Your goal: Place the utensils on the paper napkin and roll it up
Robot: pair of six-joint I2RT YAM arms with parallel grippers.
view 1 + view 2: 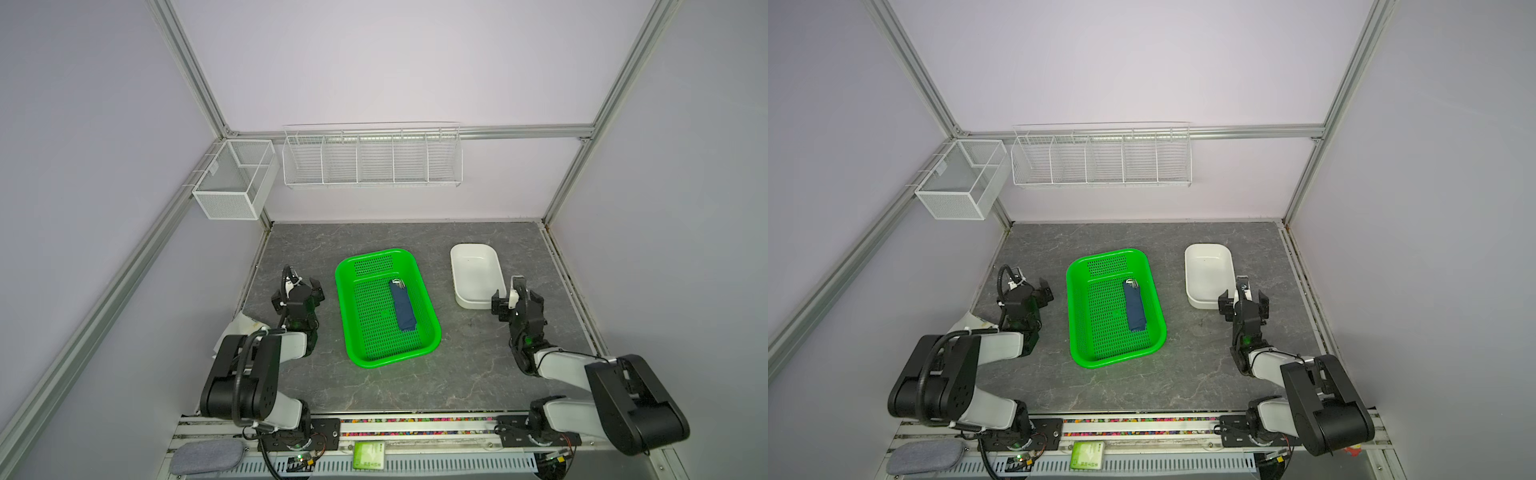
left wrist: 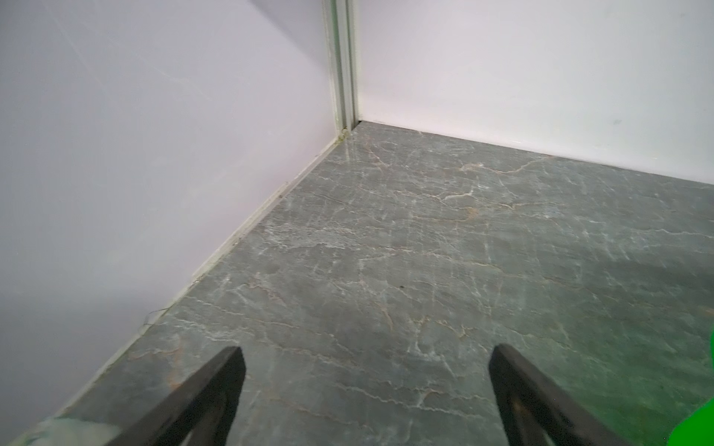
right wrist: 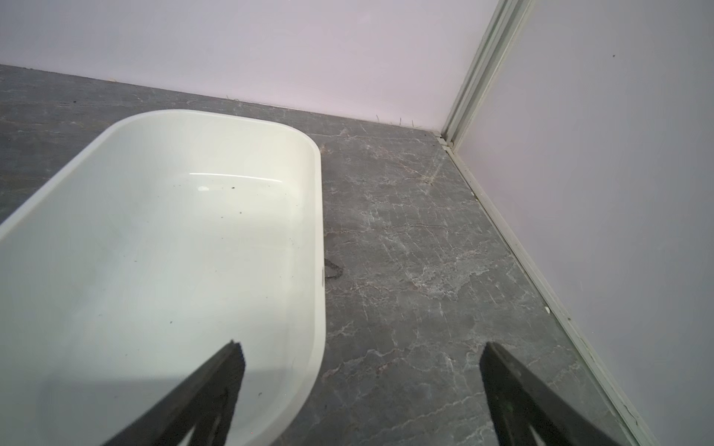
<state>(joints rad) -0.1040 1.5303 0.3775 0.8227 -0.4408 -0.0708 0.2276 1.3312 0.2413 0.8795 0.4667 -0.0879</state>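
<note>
Paper napkin (image 1: 403, 305), wound into a narrow navy roll, lies lengthwise inside a green basket (image 1: 340, 299) at the middle of the grey marbled bench (image 1: 415, 386), as both top views show. Silver tips of the utensils (image 1: 398, 283) poke out of the roll's far end, so the cutlery appears wrapped inside; how many pieces cannot be told. A white tub (image 1: 476, 274) sits to the right of the basket, apart from it. The left gripper (image 1: 296, 291) hovers left of the basket and the right gripper (image 1: 516, 297) by the tub's near corner. Both sets of jaws are spread wide and hold nothing. The rolling looks finished, and the arms probably sit clear so as not to disturb the bundle.

In a top view the paper napkin (image 1: 1135, 309) rests nearer the basket's right wall than its left.

The left wrist view shows two dark jaws far apart over bare bench (image 2: 386, 251), nothing between them. A sliver of green basket (image 2: 695, 428) shows at the picture's edge. The roll is out of sight here.

The right wrist view shows jaws equally wide and holding nothing, one over the white tub (image 3: 154, 251), the other over bench. The tub contains only a few dark specks. Neither napkin nor utensils appear.
</note>
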